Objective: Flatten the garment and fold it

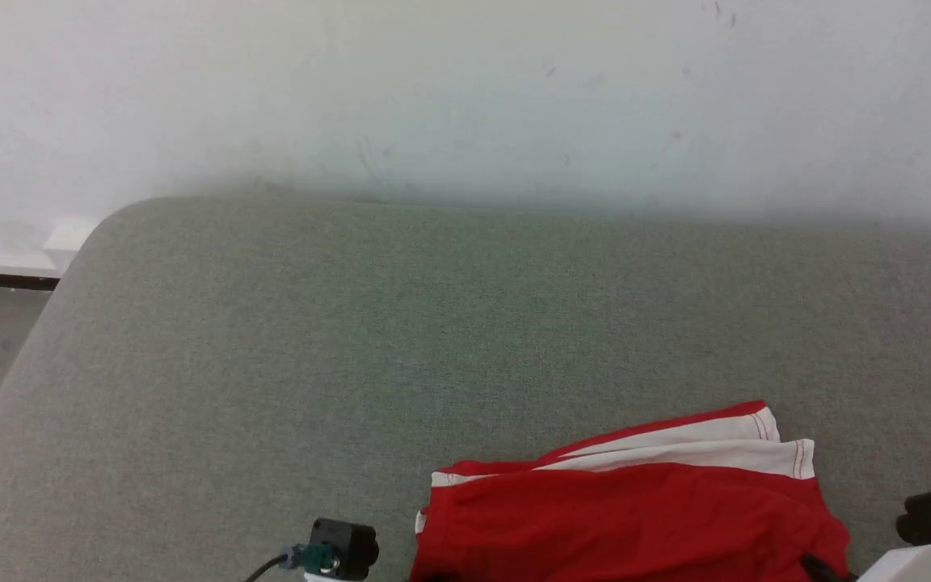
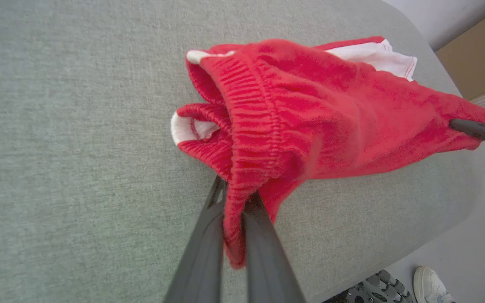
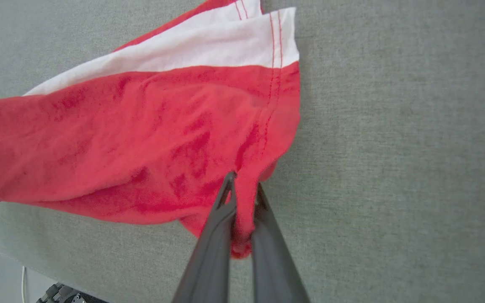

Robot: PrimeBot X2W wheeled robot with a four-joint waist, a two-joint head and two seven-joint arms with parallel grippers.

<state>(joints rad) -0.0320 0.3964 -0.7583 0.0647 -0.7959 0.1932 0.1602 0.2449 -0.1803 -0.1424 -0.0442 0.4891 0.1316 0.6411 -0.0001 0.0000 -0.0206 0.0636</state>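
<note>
The garment (image 1: 635,517), red shorts with white trim, lies bunched at the near edge of the grey-green padded table (image 1: 352,339). In the left wrist view my left gripper (image 2: 236,191) is shut on the ribbed elastic waistband (image 2: 251,139), which hangs between its fingers. My right gripper (image 3: 244,183) is shut on a red edge of the garment (image 3: 141,139) near the white hem band (image 3: 209,50). The cloth stretches between the two grippers, slightly lifted. One dark finger of the right gripper (image 2: 478,131) shows at the garment's far end in the left wrist view.
A pale wall (image 1: 465,97) rises behind the table. The table's rounded corner (image 1: 110,222) drops to the floor at left. A white shoe (image 2: 430,286) and a ridged grey piece (image 2: 369,291) show beyond the near table edge. A brown panel (image 2: 478,46) stands farther off.
</note>
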